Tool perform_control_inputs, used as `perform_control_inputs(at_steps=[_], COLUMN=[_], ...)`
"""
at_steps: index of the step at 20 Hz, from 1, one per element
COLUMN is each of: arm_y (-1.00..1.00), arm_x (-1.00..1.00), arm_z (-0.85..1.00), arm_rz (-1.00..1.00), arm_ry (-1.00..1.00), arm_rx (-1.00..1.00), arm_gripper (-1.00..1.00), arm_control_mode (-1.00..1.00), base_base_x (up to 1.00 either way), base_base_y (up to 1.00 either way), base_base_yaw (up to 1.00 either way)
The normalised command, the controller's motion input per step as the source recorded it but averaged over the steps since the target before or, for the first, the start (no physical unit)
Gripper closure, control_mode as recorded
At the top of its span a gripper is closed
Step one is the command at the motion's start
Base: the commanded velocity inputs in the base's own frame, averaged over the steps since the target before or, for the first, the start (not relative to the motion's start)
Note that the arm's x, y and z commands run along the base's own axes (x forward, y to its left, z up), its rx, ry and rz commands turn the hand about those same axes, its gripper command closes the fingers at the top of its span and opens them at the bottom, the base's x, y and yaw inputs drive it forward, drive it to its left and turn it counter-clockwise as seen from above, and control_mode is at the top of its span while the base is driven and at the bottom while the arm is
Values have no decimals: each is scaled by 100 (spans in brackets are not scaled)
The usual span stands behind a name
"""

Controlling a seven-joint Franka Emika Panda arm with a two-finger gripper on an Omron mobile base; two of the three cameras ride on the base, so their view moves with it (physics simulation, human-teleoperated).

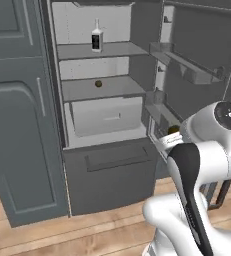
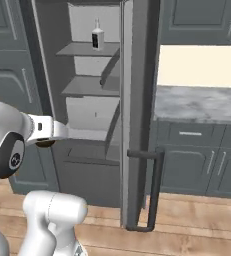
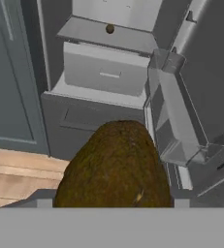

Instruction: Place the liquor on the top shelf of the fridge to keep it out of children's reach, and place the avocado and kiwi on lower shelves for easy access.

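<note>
We see a bumpy brownish-green avocado point(image 3: 114, 167), pear-shaped and speckled, grasped in our end effector point(image 3: 113, 203) before the fridge point(image 3: 104, 72).

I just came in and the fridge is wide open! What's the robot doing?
The robot is putting food away in the fridge. Its claw holds a bumpy brownish-green fruit, probably the avocado, in front of the open fridge. The bottle already stands on the top shelf. A small dark round fruit, maybe the kiwi, sits on the shelf below. So the fruit in the claw looks like the last thing left.
</note>
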Motion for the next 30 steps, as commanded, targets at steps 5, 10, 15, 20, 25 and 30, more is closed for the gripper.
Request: perform_control_inputs(at_steps=[5,10,15,20,25,30], arm_y=[0,0,0,0,0,0], arm_x=[0,0,0,0,0,0], arm_z=[0,0,0,0,0,0], arm_rz=[0,0,0,0,0,0], arm_ry=[0,0,0,0,0,0], arm_rx=[0,0,0,0,0,0], arm_gripper=[100,100,100,100,100,100], arm_control_mode=[100,100,100,100,100,100], base_base_x=[58,63,76,74,64,52], base_base_y=[58,49,2,-8,0,-6], base_base_yaw=[-23,-3,0,0,0,0])
